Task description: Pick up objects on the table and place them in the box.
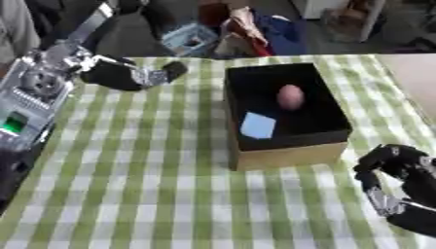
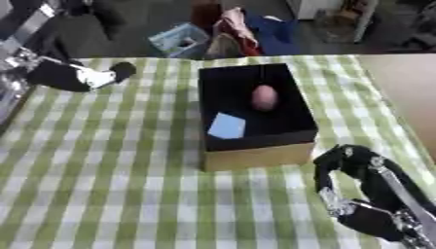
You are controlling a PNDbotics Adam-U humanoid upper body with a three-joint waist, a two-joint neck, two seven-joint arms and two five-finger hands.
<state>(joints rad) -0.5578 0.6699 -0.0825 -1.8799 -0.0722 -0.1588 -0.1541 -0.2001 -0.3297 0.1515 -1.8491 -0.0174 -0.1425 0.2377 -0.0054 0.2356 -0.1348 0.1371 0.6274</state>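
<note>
A cardboard box with a black inside stands on the checked cloth right of centre. In it lie a pink egg-shaped thing toward the back and a light blue square piece at the front left. My left hand hovers high over the far left part of the table, well left of the box; whether it holds anything is hidden. At the lower right my right hand hovers just in front of the box's right corner, its fingers relaxed and bent, with nothing in them.
The green and white checked cloth covers the table. My left arm's silver casing runs along the left edge. Behind the far edge lie a blue basket and bundled clothes. Bare tabletop shows at the right.
</note>
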